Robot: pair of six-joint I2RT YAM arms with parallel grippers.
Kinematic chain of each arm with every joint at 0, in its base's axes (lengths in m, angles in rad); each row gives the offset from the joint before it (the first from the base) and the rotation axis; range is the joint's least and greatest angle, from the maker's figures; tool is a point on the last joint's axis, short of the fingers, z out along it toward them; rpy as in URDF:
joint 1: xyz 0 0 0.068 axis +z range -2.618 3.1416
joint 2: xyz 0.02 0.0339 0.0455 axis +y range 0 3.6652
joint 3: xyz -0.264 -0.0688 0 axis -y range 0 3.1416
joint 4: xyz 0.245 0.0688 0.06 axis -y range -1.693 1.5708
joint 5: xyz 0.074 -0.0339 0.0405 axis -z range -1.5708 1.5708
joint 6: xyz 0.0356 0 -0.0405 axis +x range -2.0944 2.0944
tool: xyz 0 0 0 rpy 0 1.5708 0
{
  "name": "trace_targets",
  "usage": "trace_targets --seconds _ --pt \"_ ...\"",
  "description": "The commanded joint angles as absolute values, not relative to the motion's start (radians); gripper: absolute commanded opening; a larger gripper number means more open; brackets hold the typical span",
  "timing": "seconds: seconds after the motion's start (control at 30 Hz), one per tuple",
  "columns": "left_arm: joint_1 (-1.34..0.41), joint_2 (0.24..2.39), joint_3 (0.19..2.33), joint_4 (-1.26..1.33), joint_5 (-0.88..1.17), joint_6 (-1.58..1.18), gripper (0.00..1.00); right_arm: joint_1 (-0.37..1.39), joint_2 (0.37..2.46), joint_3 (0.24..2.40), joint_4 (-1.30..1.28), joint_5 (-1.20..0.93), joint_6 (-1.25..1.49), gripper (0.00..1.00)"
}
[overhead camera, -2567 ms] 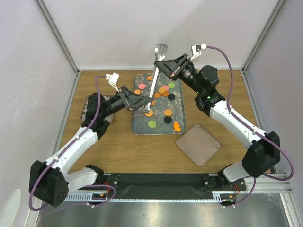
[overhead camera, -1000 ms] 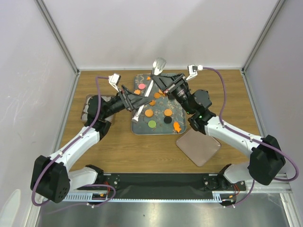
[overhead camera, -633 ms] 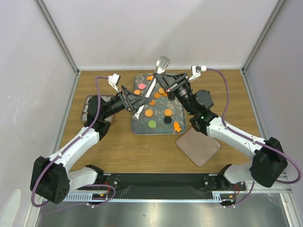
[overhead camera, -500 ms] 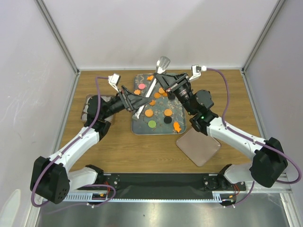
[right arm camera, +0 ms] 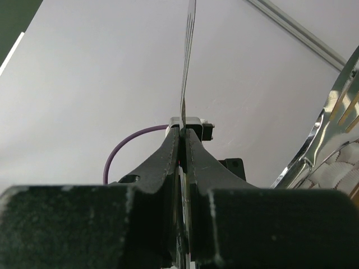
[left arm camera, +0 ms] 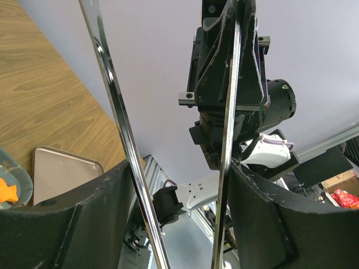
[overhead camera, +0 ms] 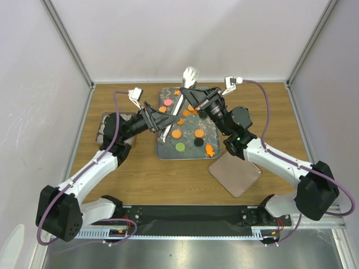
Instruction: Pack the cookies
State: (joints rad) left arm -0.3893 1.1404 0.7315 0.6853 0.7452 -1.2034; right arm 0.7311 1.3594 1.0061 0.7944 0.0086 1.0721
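Top external view, right gripper (overhead camera: 191,96) clamped on tongs (overhead camera: 180,101) over tray (overhead camera: 168,151), left gripper (overhead camera: 166,124) open around them.

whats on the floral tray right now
On the tray: round cookies in orange, pink, green and black, plus a few orange fish or flower shapes. The metal tongs and both grippers hang over its far half, hiding whatever lies beneath.

Evenly bright overhead, with soft shadows on the table (overhead camera: 140,174). Glare along metal strips (left arm camera: 115,106) in wrist views; near fingers (right arm camera: 84,224) blurred, dark.
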Motion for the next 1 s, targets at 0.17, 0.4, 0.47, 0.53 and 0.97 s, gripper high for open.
trace_targets --seconds 0.17,0.4,0.47,0.53,0.97 --pt "-0.380 1.129 0.727 0.719 0.761 -1.180 0.70 0.730 1.394 1.034 0.913 -0.040 1.054 0.00" --pt "-0.380 1.132 0.724 0.718 0.764 -1.181 0.71 0.732 1.397 1.054 0.913 -0.055 1.049 0.00" --pt "-0.380 1.132 0.724 0.718 0.762 -1.181 0.71 0.732 1.393 1.054 0.905 -0.055 1.046 0.00" --pt "-0.380 1.134 0.724 0.715 0.761 -1.181 0.71 0.730 1.387 1.043 0.910 -0.052 1.045 0.00" --pt "-0.380 1.157 0.722 0.710 0.761 -1.186 0.75 0.732 1.371 1.057 0.896 -0.055 1.029 0.00"
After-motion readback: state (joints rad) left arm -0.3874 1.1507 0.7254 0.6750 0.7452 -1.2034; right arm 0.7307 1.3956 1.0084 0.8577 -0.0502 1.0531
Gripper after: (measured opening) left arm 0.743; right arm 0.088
